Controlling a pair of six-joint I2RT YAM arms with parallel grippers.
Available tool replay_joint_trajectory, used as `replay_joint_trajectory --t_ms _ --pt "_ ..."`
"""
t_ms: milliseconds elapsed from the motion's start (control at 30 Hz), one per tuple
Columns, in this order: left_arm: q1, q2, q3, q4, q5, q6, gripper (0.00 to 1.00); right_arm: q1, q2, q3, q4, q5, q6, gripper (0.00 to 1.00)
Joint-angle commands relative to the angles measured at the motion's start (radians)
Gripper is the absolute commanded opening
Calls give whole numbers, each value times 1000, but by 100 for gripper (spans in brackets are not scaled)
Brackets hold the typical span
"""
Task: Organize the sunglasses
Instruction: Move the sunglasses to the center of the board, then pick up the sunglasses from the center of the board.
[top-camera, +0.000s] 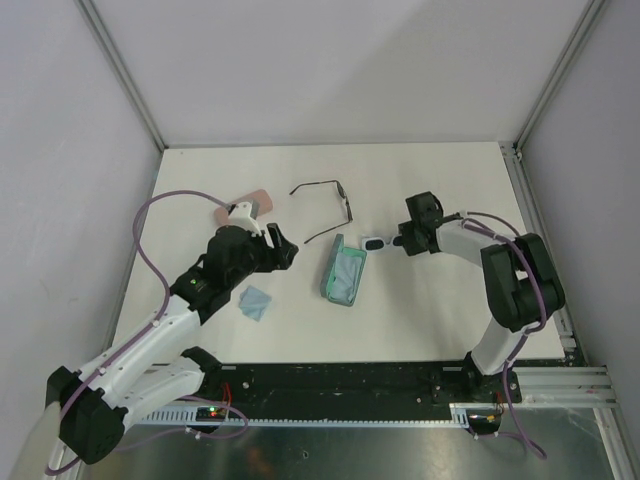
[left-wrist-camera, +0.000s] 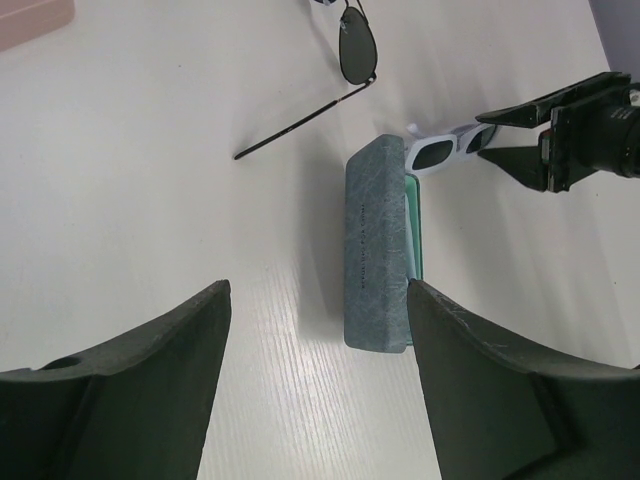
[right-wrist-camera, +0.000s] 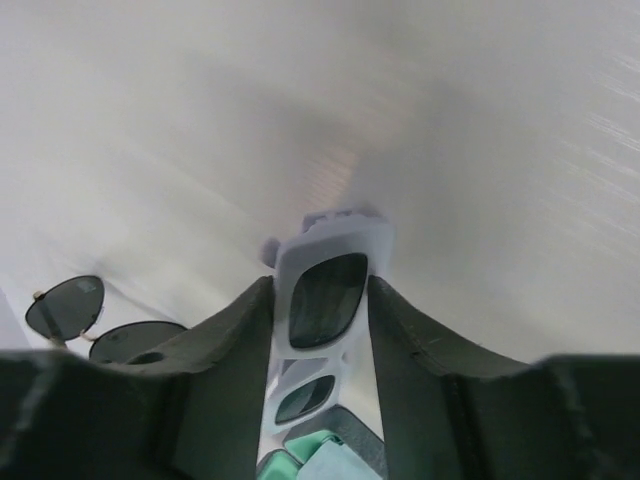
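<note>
Blue-grey case (top-camera: 343, 272), pink case (top-camera: 258, 196), cloth (top-camera: 255, 301)

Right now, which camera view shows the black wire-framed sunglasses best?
The top external view: the black wire-framed sunglasses lie whole there, both long arms spread open. The left wrist view cuts off part of them at its top edge. The right wrist view shows only the two dark lenses, low on the left.

Our left arm (top-camera: 150, 340) reaches forward and rightward from its base, its jaws standing wide apart, gripping nothing. Our right arm (top-camera: 460, 240) folds at the elbow and stretches leftward, its jaws low and pressed against both sides of the white sunglasses (right-wrist-camera: 322, 300)
</note>
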Motion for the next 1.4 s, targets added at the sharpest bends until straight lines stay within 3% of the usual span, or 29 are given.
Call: replay_joint_trajectory --t_ms 0,133,300,567,633,733,767,1067,1133,1233,1367 --pt "9 -10 -3 9 12 16 76 -22 16 19 -13 13 -21 40" --pt "9 -8 -2 9 15 20 75 -56 -40 20 -47 41 -120 32" --pt "8 3 0 10 27 20 75 -136 -178 -2 -58 42 -349 14" --pt "8 20 10 10 40 20 75 -192 -340 -31 -76 -89 -718 8" --pt "8 27 13 10 45 20 75 -195 -366 -51 -65 -137 -753 11" --pt "8 37 18 9 55 21 75 -209 -372 -75 -45 -192 -748 36" --pt "8 39 18 10 57 21 75 -215 -365 -78 -38 -208 -734 39" --pt "8 22 15 10 53 20 74 -193 -227 -78 36 -189 -493 45" --pt "8 20 15 10 56 21 75 -190 -193 -69 38 -178 -464 50" --pt "9 24 15 10 61 19 75 -187 -144 -51 51 -178 -454 68" --pt "8 36 22 9 65 20 75 -191 -82 -28 58 -165 -442 68"
